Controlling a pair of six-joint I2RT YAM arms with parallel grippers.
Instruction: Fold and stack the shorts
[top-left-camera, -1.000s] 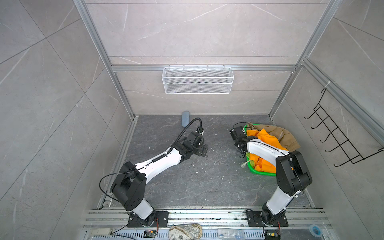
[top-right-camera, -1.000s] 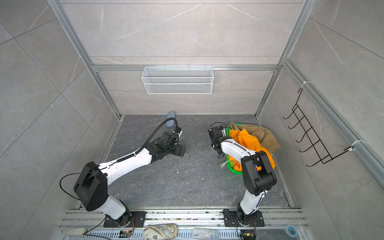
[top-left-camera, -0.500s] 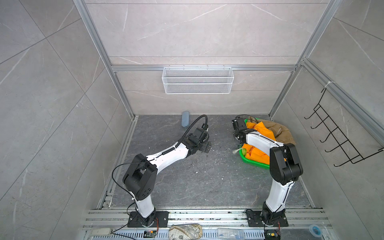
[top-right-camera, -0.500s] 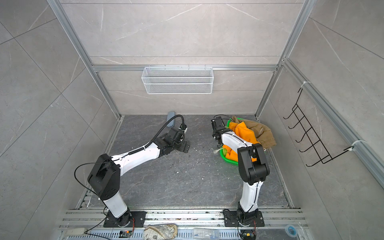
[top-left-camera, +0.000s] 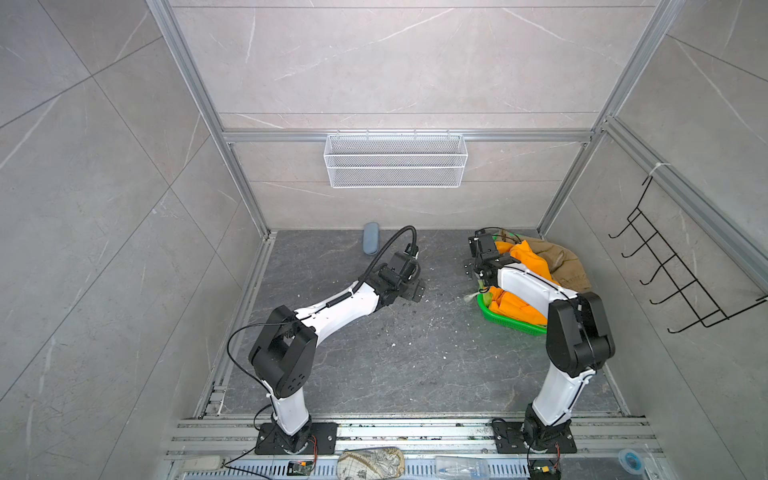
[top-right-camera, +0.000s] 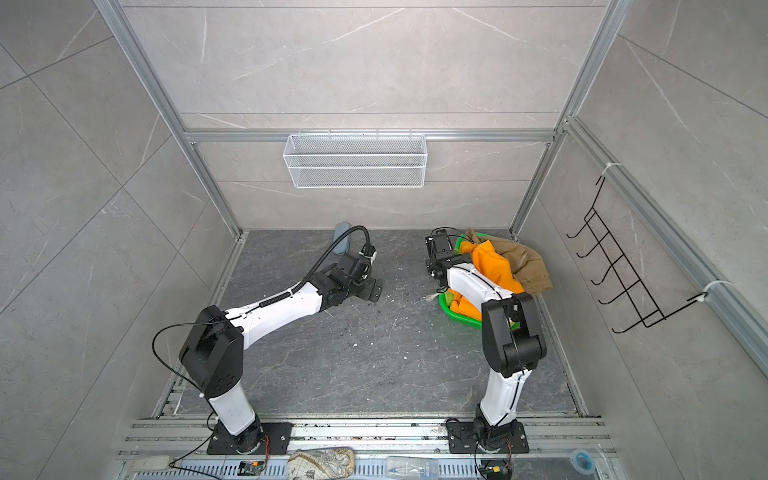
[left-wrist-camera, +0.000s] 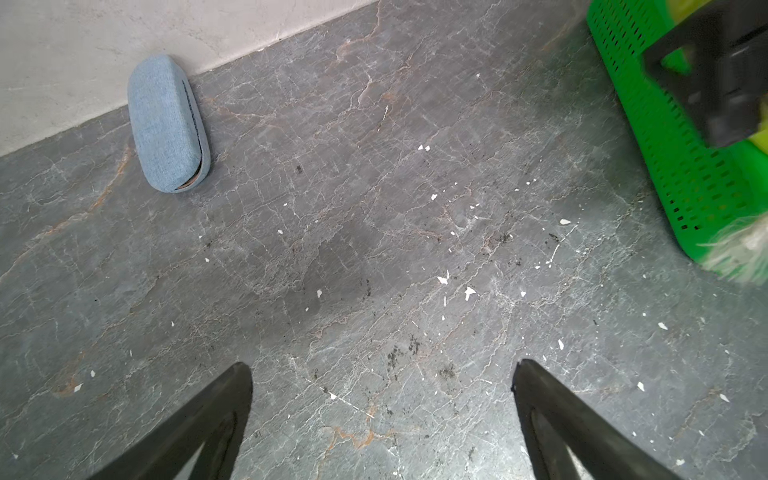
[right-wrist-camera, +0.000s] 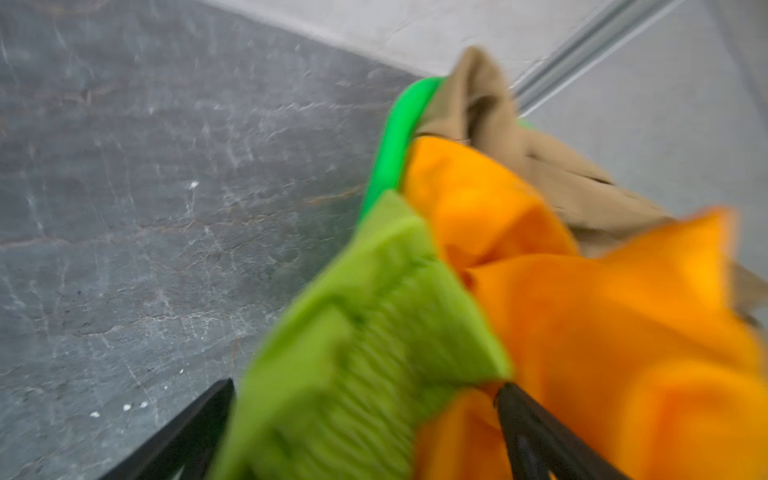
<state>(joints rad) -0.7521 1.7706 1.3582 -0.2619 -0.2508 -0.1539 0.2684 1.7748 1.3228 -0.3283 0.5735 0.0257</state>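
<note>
The dark stone bench (top-left-camera: 374, 353) lies mostly bare, and all the action sits in its far right corner. There the green basket (top-left-camera: 511, 322) stands against the right wall, its long side running front to back, and all three shorts are heaped in it unfolded. The orange shorts (top-left-camera: 528, 259) billow on top, the khaki shorts (top-left-camera: 561, 257) spill over the back rim towards the wall, and the lime green shorts (right-wrist-camera: 365, 332) bunch at the basket's bench-side edge.

The right arm is the near one by a long way. The right claw (right-wrist-camera: 365, 384) hovers at that edge with its jaws wide apart. The ribbed lime green waistband lies right between them and runs lengthwise away from the wrist towards the rim. The wrist picture is blurred, but nothing looks pinched. On that showing, closing where it stands should take the waistband.

The left claw (left-wrist-camera: 382, 365) hangs over the middle of the bench, well apart from the basket. Its jaws are spread too and hold nothing, with only speckled stone beneath.

A pale frayed drawstring end (top-left-camera: 469, 296) droops over the basket's front corner onto the bench. A blue-grey case (left-wrist-camera: 166, 124) rests against the back wall.

No brand, label or lettering can be read anywhere.
</note>
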